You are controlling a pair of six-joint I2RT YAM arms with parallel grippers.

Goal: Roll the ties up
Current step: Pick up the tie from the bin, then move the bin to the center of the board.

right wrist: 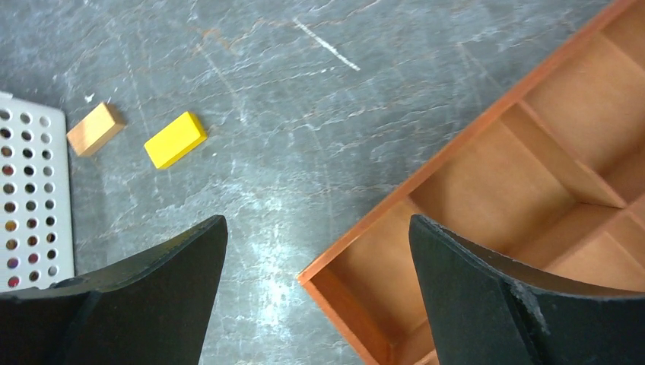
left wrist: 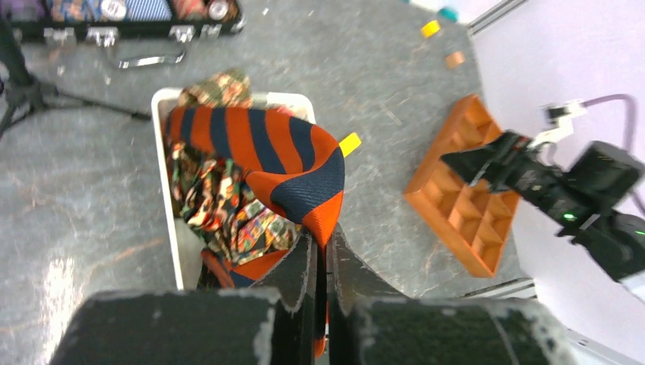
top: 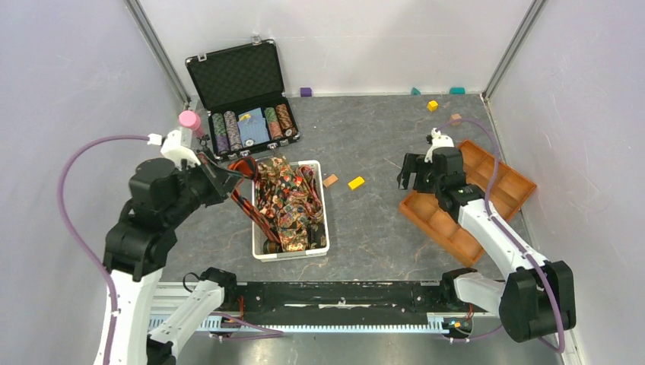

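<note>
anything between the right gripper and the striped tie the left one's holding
Nothing visible at gripper height. The left gripper is shut on the striped tie, which trails into the white basket. Between it and the open right gripper, only a yellow block and a tan block lie low on the table.

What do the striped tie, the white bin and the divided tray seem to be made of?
Striped tie: woven fabric, matte; it drapes in soft folds. White bin: probably plastic; smooth perforated wall. Divided tray: wood or wood-look plastic, matte orange-brown; cannot tell which.
</note>
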